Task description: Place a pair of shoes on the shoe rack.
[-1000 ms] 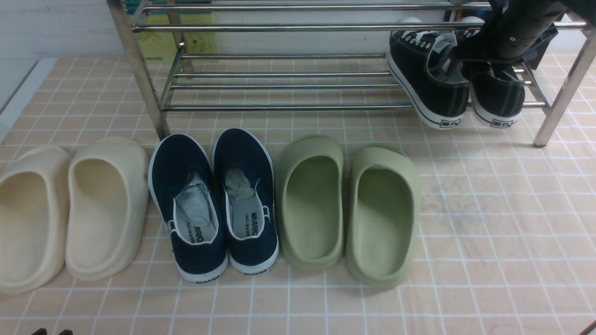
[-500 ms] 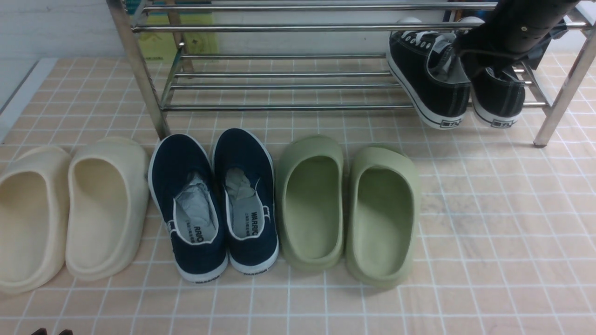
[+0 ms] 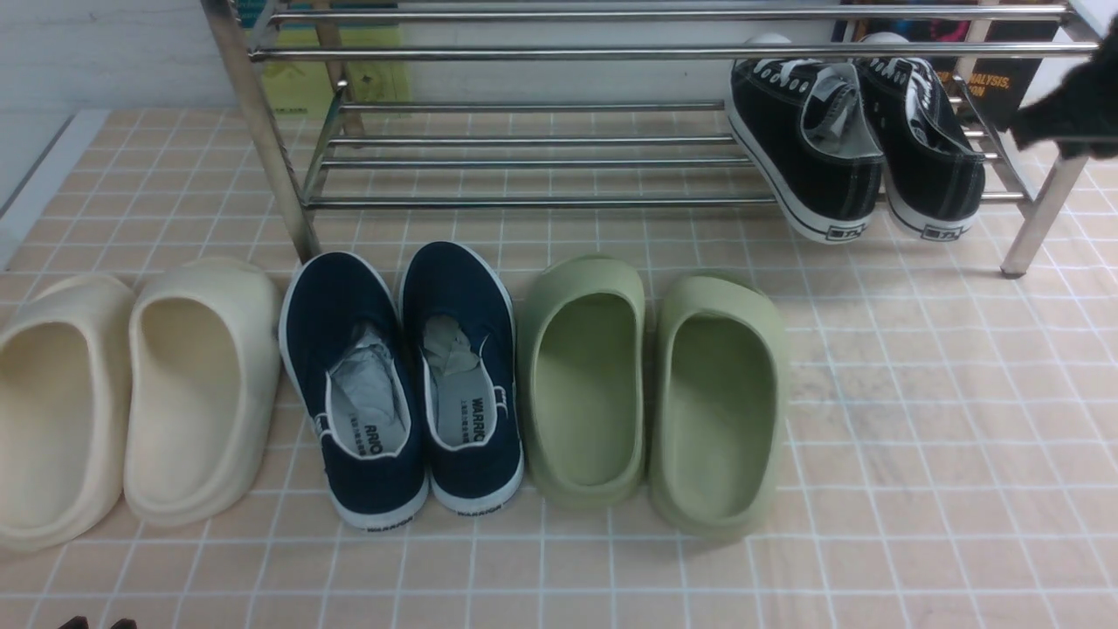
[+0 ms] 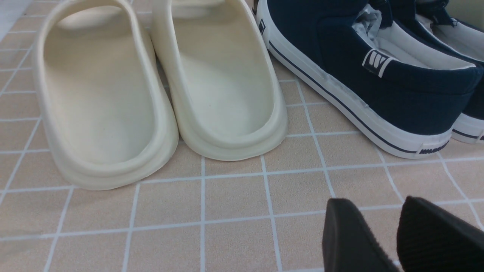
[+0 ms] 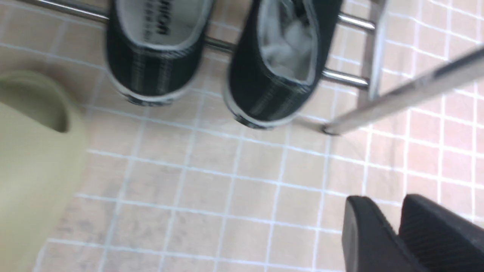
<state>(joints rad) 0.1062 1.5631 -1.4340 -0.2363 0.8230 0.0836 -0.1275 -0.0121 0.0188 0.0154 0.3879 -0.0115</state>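
Noted the pair of shoes [image 3: 821, 166] on the lower shelf of the shoe rack [image 3: 524, 162], at its far right end. Side by side, toes to the back, heels jutting past the front tube. Nothing touching them.

A second back, saw the right arm down over the right-hand shoe, hiding its collar; half a second back, saw it lifting. Now found it only as a dark blur at the right edge of the front view, clear of both shoes. No shift in either shoe across the three looks.

Caught the right gripper [image 5: 395, 206] in its wrist view, above bare floor in front of the rack. Jaws drawn close, nothing between. Cannot tell whether fully clenched. Smeared picture, so probably on the move.

Found the left gripper [image 4: 378, 204] low over the floor by the cream slippers [image 4: 227, 75] and navy slip-ons [image 4: 340, 56], released and empty.

Judged the placement done and the let-go clean, with only the retreat remaining. Worth watching the heel overhang: a knock could tip a shoe forward.
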